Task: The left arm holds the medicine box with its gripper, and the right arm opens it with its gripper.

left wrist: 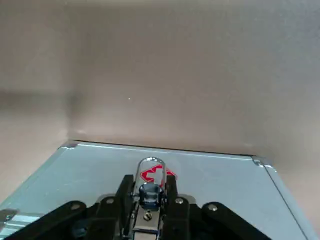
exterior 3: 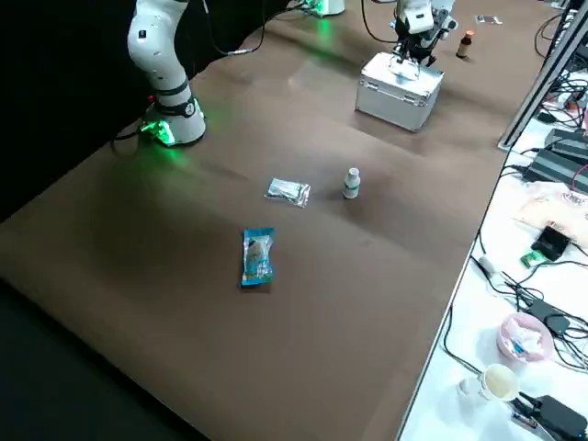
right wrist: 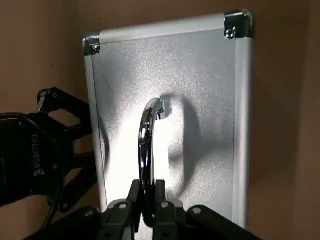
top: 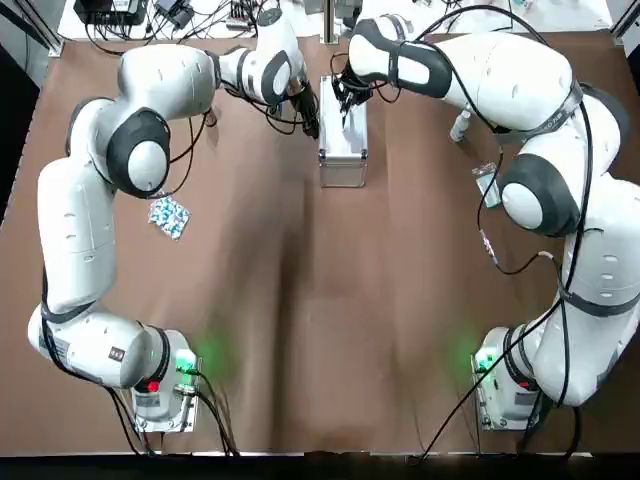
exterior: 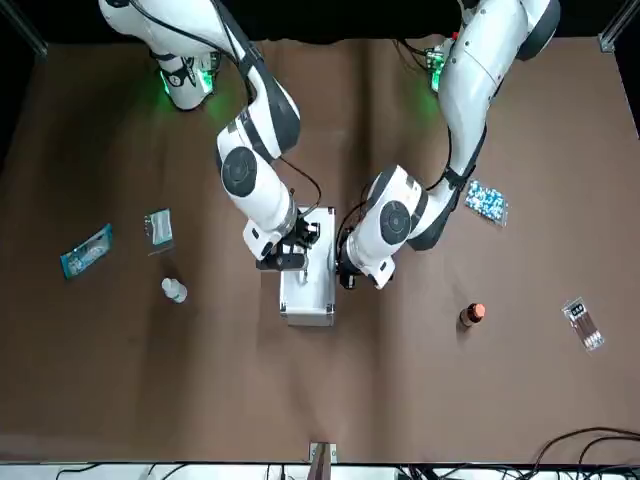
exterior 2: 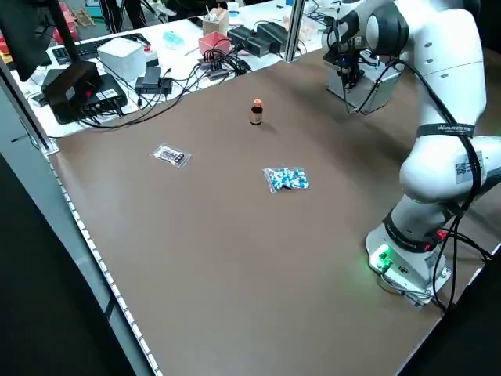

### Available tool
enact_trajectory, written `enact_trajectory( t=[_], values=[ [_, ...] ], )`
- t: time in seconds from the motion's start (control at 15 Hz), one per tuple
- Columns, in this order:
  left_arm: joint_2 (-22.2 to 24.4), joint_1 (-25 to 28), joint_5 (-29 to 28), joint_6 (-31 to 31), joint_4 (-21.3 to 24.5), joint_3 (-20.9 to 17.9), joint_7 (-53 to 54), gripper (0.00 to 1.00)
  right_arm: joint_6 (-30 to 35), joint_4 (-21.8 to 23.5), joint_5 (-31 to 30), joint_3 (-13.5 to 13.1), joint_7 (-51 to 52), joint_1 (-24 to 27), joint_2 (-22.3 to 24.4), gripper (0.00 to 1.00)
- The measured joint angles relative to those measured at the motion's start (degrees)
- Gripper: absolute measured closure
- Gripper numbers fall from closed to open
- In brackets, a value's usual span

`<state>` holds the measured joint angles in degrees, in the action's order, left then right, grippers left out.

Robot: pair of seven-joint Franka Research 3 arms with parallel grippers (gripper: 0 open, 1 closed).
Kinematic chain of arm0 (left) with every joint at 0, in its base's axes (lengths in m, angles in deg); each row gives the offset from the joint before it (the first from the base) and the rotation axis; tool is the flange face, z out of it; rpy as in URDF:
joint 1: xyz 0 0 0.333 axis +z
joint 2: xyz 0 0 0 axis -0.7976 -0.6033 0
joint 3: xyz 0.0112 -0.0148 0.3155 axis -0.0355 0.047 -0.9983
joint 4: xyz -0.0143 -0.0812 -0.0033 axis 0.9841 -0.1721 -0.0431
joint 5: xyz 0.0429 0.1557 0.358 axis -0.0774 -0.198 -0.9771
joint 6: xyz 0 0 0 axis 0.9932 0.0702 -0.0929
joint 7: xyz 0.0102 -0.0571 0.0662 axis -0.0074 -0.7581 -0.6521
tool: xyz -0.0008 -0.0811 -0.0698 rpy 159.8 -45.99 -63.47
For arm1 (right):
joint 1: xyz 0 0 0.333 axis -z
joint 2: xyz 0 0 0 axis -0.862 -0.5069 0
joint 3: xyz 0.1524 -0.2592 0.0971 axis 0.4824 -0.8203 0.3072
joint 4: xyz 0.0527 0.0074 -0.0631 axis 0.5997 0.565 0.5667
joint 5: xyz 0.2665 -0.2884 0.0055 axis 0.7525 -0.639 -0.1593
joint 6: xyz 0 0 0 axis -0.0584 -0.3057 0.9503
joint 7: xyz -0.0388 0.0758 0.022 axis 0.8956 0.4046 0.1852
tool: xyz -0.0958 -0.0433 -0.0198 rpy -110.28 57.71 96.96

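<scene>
The medicine box (top: pixel 342 152) is a silver metal case standing at the far middle of the table, also seen in the front view (exterior: pixel 308 285). My left gripper (top: pixel 312 122) is pressed against its left side. In the left wrist view it (left wrist: pixel 149 195) is shut on a small metal clasp beside the red cross mark (left wrist: pixel 156 175). My right gripper (top: pixel 345 108) is at the right side of the box. In the right wrist view it (right wrist: pixel 148 202) is shut on the chrome handle (right wrist: pixel 146 135). The lid looks closed.
A blue pill blister (top: pixel 168 216) lies on the left. A brown bottle (exterior: pixel 472 315) and a foil strip (exterior: pixel 582 322) lie further out on that side. A white bottle (top: pixel 460 125), a sachet (exterior: pixel 157 227) and a blue packet (exterior: pixel 86 250) lie on the right.
</scene>
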<state>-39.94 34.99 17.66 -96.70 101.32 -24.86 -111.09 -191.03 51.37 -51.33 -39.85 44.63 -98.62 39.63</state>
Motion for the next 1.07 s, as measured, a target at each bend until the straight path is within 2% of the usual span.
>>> enact_trajectory(
  t=[0.47, 1.07],
  values=[
    [0.00, 0.05, 0.00, 0.00, -0.05, 0.03, -0.14, 0.70, 1.94, -0.27, 1.16, 0.03, -0.01, 1.41, 0.22, 0.87],
    [0.01, 0.06, 0.00, 0.00, -0.08, 0.04, -0.14, 0.70, 12.42, -1.29, 2.21, 0.35, 2.15, 6.88, 3.71, 0.87]
  ],
)
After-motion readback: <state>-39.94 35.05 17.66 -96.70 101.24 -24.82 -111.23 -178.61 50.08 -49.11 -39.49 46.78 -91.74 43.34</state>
